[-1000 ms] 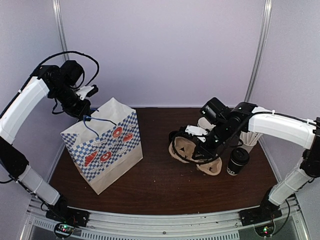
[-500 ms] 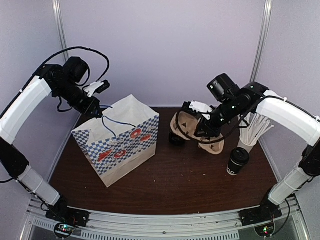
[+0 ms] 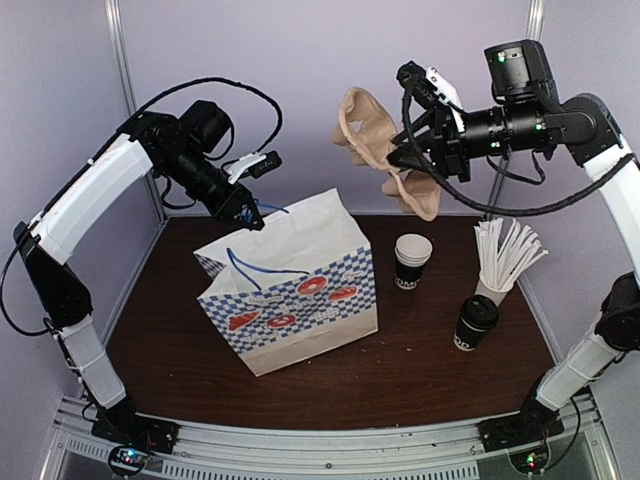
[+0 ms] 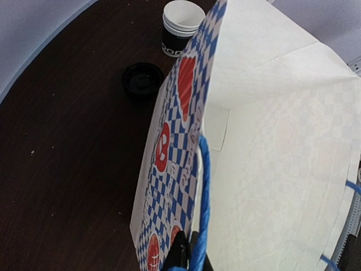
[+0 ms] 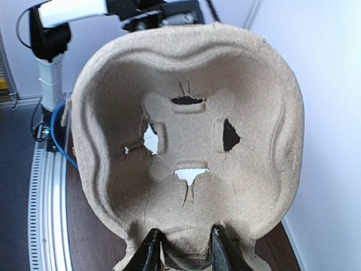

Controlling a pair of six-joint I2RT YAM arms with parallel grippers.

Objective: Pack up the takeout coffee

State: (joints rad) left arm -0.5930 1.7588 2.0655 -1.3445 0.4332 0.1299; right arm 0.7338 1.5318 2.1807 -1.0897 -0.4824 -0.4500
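The takeout coffee (image 3: 477, 322), a black cup with a black lid, stands on the table at the right. My left gripper (image 3: 251, 206) is shut on the blue handle (image 4: 202, 192) of a blue-checked white paper bag (image 3: 292, 292) and holds its mouth open; the gripper (image 4: 189, 257) sits at the bag's rim. My right gripper (image 3: 418, 150) is shut on a brown pulp cup carrier (image 3: 378, 148) and holds it high in the air behind the bag. The carrier (image 5: 186, 141) fills the right wrist view, above the gripper (image 5: 185, 251).
A stack of lidless black cups (image 3: 412, 260) stands right of the bag, also in the left wrist view (image 4: 181, 25). A white cup of paper-wrapped straws (image 3: 503, 262) stands behind the coffee. White walls close in the table (image 3: 170, 330) at back and sides.
My right arm has lifted the cup carrier off the table and high up. My left arm has pulled the bag by its handle toward the table's middle.
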